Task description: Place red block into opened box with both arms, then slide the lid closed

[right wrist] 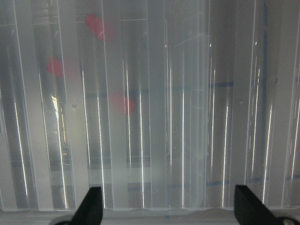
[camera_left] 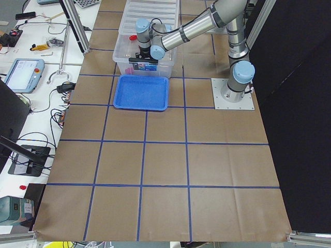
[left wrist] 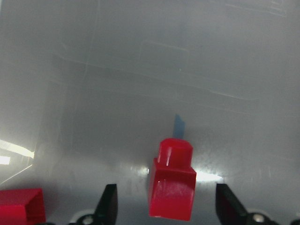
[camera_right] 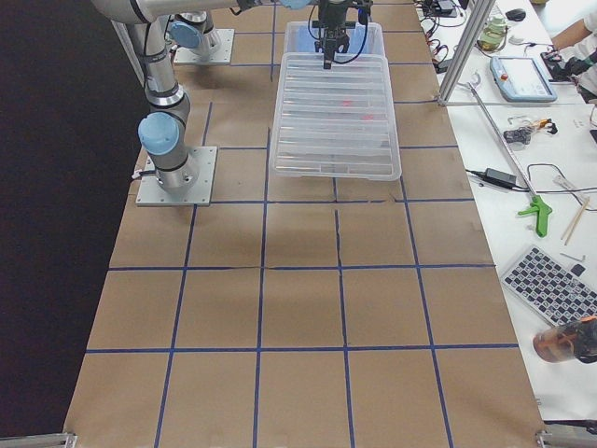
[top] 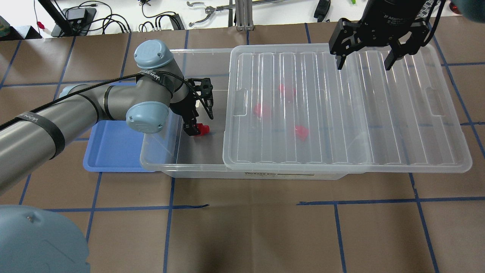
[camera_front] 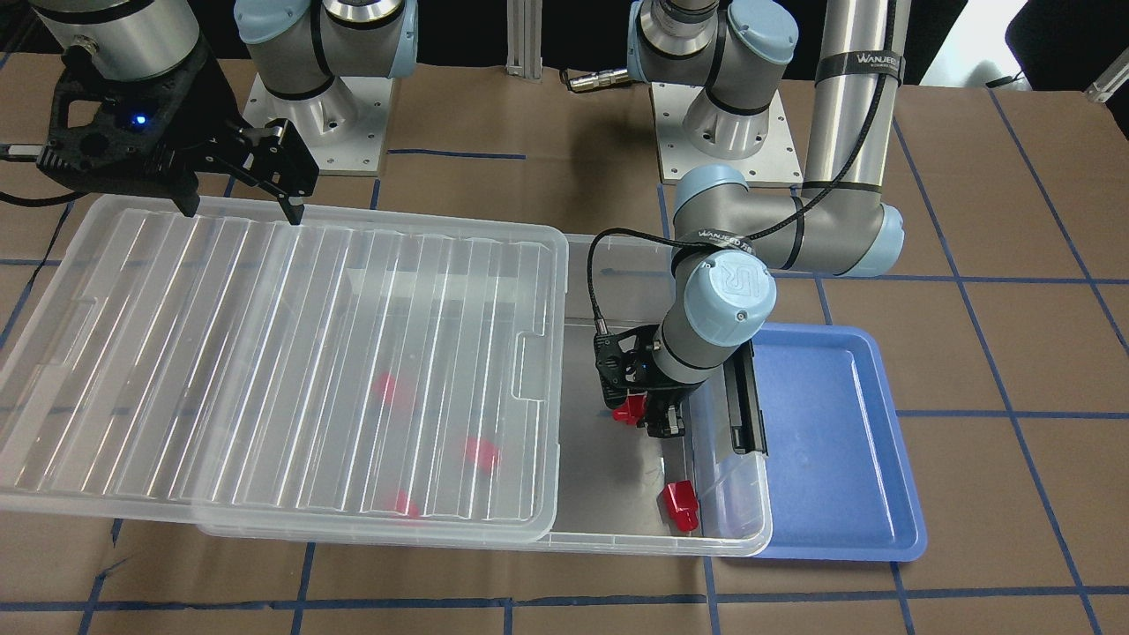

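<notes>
The clear box [camera_front: 617, 534] lies with its ribbed lid [camera_front: 265, 353] slid toward my right side, so the end by the black latch bar [camera_front: 745, 406] is uncovered. My left gripper [top: 200, 123] hangs low inside that uncovered end, open. A red block [left wrist: 171, 187] lies between its fingers without touching either; it also shows as the red block [camera_front: 628, 411]. Another red block [camera_front: 681, 507] rests in the box's corner. Three more show blurred under the lid [top: 360, 125]. My right gripper [camera_front: 240, 210] stands open over the lid's edge nearest the robot, holding nothing.
A blue tray [camera_front: 838, 441] sits on the brown paper beside the box's latch end, partly under it. The lid overhangs the box's other end. Both arm bases [camera_front: 317, 115] stand behind the box.
</notes>
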